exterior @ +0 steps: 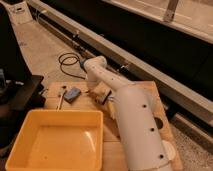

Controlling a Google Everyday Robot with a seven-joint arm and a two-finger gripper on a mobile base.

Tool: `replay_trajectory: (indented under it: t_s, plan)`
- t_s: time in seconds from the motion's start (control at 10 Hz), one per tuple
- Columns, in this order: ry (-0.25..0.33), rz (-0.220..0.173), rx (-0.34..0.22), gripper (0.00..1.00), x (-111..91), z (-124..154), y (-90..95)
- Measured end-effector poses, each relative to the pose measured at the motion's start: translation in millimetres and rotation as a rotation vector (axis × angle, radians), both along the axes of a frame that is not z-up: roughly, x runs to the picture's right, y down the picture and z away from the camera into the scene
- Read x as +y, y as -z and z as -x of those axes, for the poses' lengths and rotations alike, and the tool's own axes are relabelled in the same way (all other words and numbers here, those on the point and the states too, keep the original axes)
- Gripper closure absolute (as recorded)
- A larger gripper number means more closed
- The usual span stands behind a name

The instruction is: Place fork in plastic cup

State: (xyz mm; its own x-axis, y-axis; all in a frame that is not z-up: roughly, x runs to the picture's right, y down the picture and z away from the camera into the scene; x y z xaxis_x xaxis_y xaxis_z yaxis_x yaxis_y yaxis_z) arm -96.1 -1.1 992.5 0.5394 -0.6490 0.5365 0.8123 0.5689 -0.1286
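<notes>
Tool (106,98) near blue block (72,94)

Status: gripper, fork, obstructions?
Gripper low over table, right of blue block. Fork, likely, lies left of block, untouched. No cup in sight; arm covers mid-table.

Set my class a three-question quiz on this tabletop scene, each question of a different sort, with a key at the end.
1. True or false: the blue block lies inside the yellow bin.
2. What lies just left of the blue block? A) a silver utensil B) a plate C) a bottle
3. Fill in: the pincer is low over the wooden ____, right of the block.
Key: 1 false; 2 A; 3 table.
</notes>
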Motion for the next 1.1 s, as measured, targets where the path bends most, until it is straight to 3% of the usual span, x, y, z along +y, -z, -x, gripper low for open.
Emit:
replay_trajectory:
  t_s: [0.1, 0.4, 0.8, 1.1]
  plan:
    - [-0.054, -0.009, -0.008, 1.00, -7, 13, 18.8]
    - [-0.114, -0.020, -0.014, 1.00, -15, 22, 39.9]
    - [-0.083, -0.037, 0.004, 1.00, -21, 23, 43.7]
    - [-0.053, -0.084, 0.067, 1.00, -57, 6, 71.6]
